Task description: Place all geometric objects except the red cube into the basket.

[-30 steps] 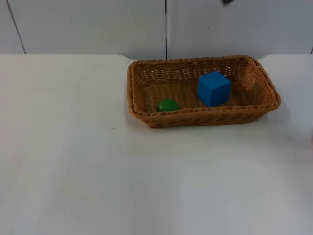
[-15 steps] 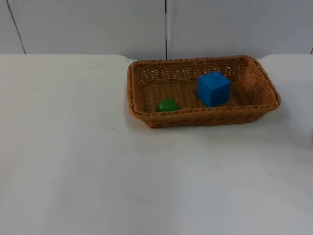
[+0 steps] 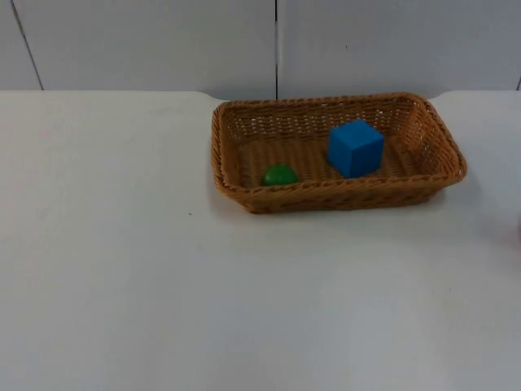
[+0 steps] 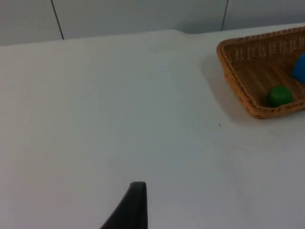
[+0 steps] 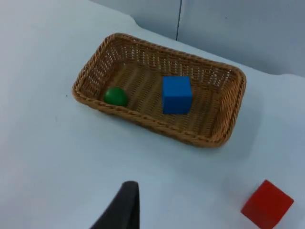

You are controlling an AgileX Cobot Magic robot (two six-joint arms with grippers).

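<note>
Each end effector shows one black fingertip (image 4: pixel 133 205) (image 5: pixel 125 205) above bare desk (image 3: pixel 244 285), touching nothing, its opening impossible to tell, while the blue cube (image 3: pixel 355 147) and green ball (image 3: pixel 279 175) lie in the basket (image 3: pixel 244 191) and the red cube (image 5: pixel 267 203) sits apart.

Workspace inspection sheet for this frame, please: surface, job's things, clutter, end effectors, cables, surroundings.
Surface: white table, bare around the basket.
Job's things: basket holds a blue cube and a green ball, apart; red cube on the table outside it.
Clutter: nothing seen.
End effectors: left fingertip over bare table; right fingertip short of the basket; neither holds anything seen.
Cables: nothing seen.
Surroundings: grey wall behind.
</note>
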